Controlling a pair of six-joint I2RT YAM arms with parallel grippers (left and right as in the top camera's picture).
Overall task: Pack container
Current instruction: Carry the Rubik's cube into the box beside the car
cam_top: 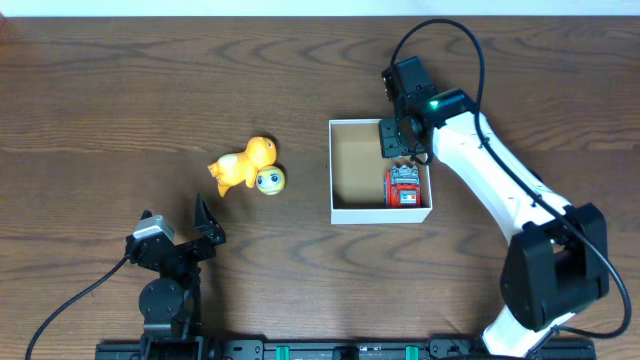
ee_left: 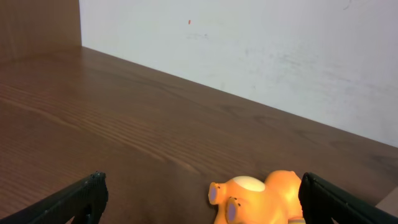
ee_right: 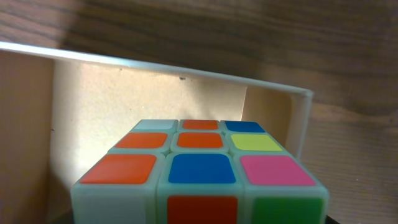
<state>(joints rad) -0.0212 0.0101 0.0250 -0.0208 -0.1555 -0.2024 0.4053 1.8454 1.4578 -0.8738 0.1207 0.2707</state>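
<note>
So the square, shallow white container sits right of centre, a multicoloured plastic puzzle cube held above it. Right gripper hangs over it, its jaws closed on the cube. Left gripper is spread wide, holding nothing.

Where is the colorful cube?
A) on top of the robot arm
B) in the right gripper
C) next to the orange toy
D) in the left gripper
B: the cube is held over the box, in the right gripper, while the orange toy lies outside it.
</note>
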